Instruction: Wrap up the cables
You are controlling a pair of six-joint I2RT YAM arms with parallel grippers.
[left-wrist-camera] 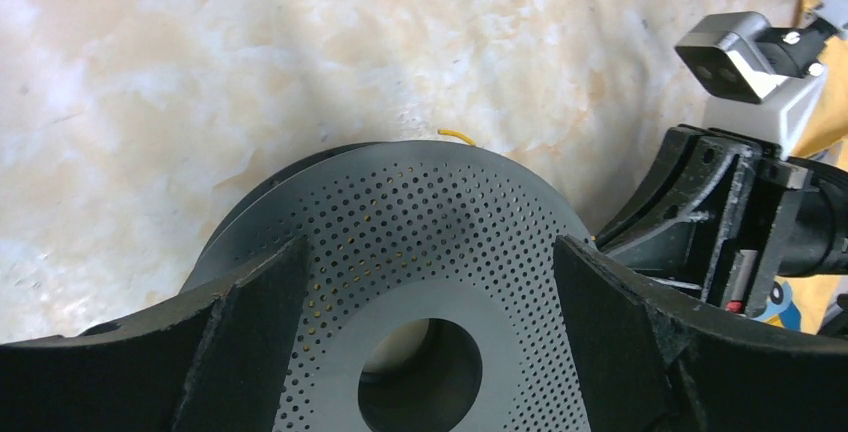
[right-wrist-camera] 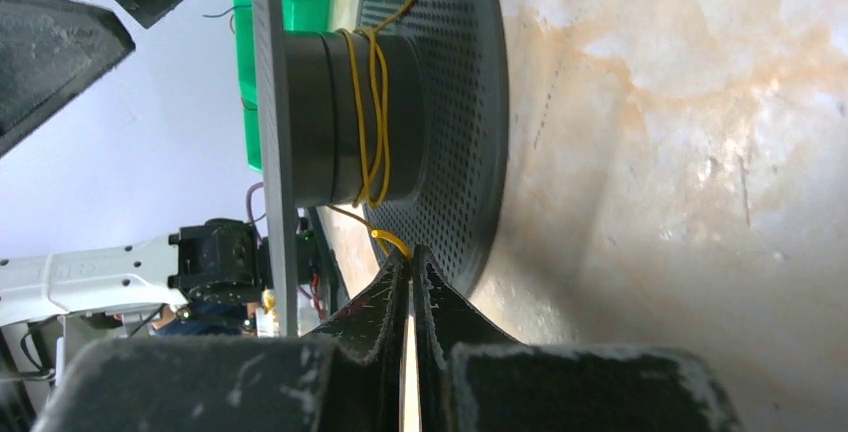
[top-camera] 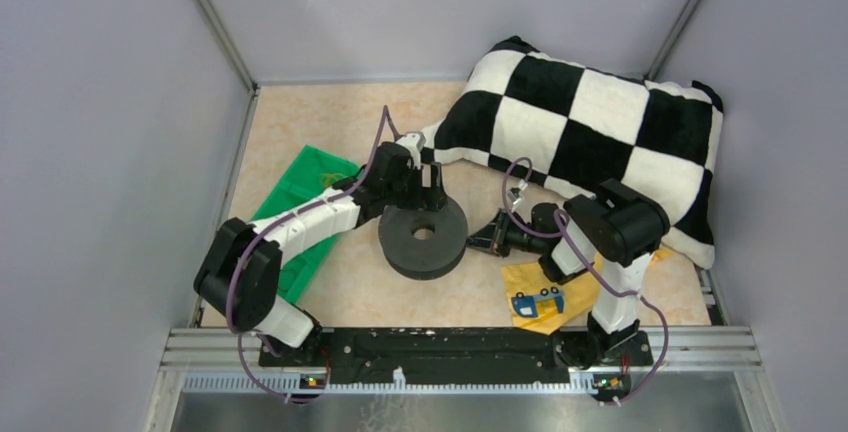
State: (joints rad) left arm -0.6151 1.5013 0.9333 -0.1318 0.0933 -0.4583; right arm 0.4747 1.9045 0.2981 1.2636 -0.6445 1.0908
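Cables (right-wrist-camera: 372, 122) wound on spool (top-camera: 423, 236) hub; R pincer (right-wrist-camera: 408, 264) pinching end.

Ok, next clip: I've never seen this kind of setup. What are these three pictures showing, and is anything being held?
Two robot arms are bolted at the table's near edge. The overhead view shows both; the other two come from cameras on each wrist. Between them lies a black spool, with a checkered pillow, a green bin and a yellow pouch around it. The left gripper stands open over the spool's top flange. The right gripper is shut on the thin yellow wire, already looped a few times round the spool's core.
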